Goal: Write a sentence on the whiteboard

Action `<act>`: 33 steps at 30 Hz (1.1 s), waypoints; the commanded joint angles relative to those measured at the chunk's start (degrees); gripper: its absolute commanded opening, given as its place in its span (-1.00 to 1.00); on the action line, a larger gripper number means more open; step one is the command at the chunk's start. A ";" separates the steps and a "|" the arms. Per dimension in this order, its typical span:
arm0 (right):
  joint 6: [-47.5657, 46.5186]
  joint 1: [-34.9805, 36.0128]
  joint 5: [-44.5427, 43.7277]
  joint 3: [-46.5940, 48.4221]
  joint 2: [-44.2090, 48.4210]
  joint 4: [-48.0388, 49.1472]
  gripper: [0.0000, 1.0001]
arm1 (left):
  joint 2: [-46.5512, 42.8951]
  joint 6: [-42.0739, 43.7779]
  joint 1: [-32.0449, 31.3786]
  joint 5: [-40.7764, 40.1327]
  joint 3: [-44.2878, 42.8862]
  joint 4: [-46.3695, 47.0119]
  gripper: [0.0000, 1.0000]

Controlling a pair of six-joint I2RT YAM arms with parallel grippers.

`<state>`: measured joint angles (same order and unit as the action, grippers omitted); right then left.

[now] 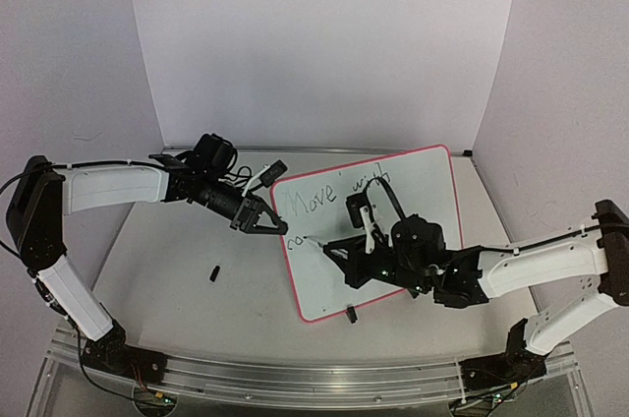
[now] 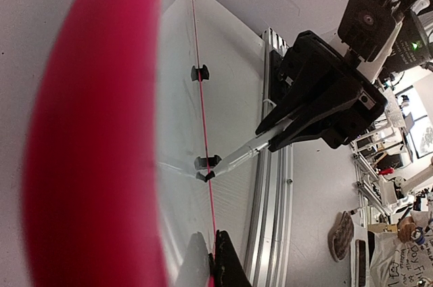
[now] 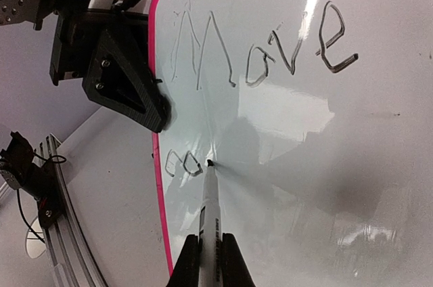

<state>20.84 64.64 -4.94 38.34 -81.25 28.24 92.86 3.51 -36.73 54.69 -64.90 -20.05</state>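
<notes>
The whiteboard [image 1: 423, 191] lies tilted on the table, pink-red rim around it. The sentence [image 1: 339, 191] reads "Move with" in the top row; a second row starts with two small loops near the left rim [image 3: 183, 164]. My left gripper [image 1: 267, 222] is shut on the board's left rim, its jaws pinching the edge in the left wrist view [image 2: 211, 260]. My right gripper [image 3: 210, 260] is shut on a white marker [image 3: 208, 209] whose black tip touches the board just right of the loops. "Move" [image 3: 264, 50] shows large in the right wrist view.
A small black marker cap [image 1: 213, 271] lies on the table left of the board. A black clip foot [image 1: 350, 314] sits at the board's near edge. White walls close the back and sides. A metal rail [image 1: 295, 378] runs along the near table edge.
</notes>
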 commanded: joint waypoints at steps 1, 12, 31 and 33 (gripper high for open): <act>-0.72 -0.10 -2.19 3.08 -1.43 0.13 -1.00 | -1.59 3.97 -1.59 -0.29 -1.54 -1.97 -1.00; 0.76 -0.12 -3.49 1.09 -0.19 -2.08 -1.00 | -1.49 3.99 -1.68 -0.28 -1.54 -1.98 -1.00; 3.07 -0.03 -0.68 -1.66 0.72 -3.29 -1.00 | -1.16 3.99 -1.73 -0.17 -1.63 -2.00 -1.00; 3.08 -0.04 -1.29 -1.76 0.98 -3.03 -1.00 | -1.03 4.00 -1.75 -0.18 -1.63 -1.98 -1.00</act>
<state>23.25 64.90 -4.32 37.66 -81.30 27.85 92.84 3.49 -36.77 54.48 -64.90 -20.07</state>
